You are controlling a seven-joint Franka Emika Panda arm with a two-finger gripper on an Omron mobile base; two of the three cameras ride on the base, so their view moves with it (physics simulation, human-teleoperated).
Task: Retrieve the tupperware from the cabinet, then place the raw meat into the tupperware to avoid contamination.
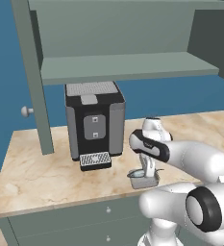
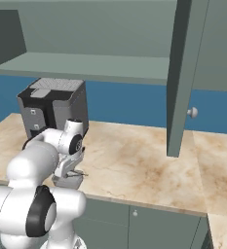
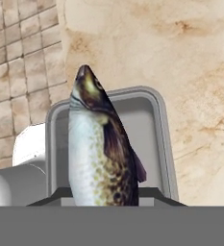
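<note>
The fish (image 3: 100,149), dark and speckled with a pale belly, is held roughly level between the narrowed fingers of the gripper (image 1: 149,174), just above the grey tupperware (image 3: 157,120) near the counter's (image 1: 41,168) front edge.

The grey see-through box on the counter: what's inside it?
No loose contents show in the grey translucent rectangular tupperware; the speckled dark fish hanging above it covers much of its floor.

Kitchen: marble counter (image 1: 46,168), coffee machine (image 1: 94,122), wall cabinet (image 1: 118,48).
</note>
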